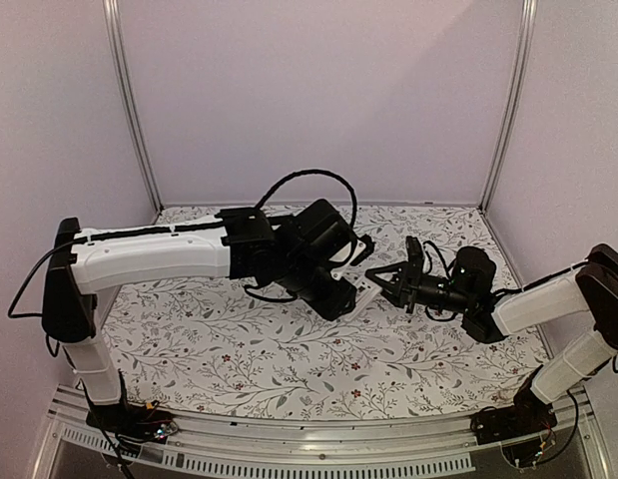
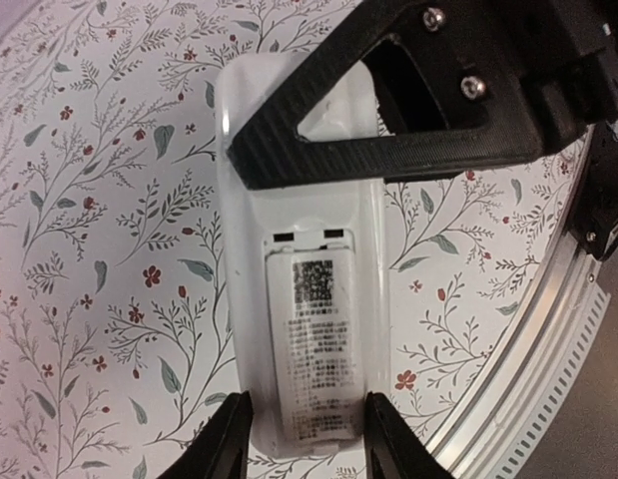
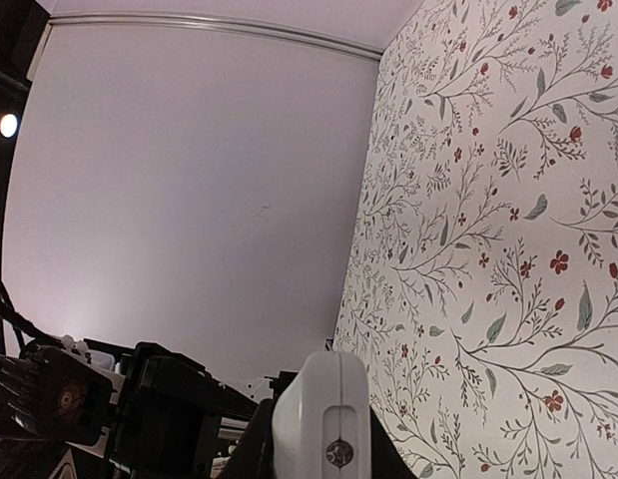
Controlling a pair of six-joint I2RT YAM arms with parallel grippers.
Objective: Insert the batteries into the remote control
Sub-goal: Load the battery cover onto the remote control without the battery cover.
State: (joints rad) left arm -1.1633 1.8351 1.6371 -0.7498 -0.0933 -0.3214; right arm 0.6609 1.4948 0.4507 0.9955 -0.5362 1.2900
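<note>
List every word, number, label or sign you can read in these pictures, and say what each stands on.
No text can be quoted.
A square printed code, a pattern without letters: on the white sticker on the back of the white rectangular plastic remote control.
Rows of fine print below it, on the same sticker: too small to read.
Nothing else legible in any view.

- Remote control [image 2: 309,215]: smooth white plastic, soft gloss along the edge.
- Its label [image 2: 313,369]: matt and paper-like.
- Finger [image 2: 289,150] of the right hand [image 1: 380,283]: black plastic, finely ribbed, with shiny metal screws [image 2: 473,87].
- Table [image 2: 109,249]: matt floral cover, with a ridged metal rail [image 2: 528,379].
</note>
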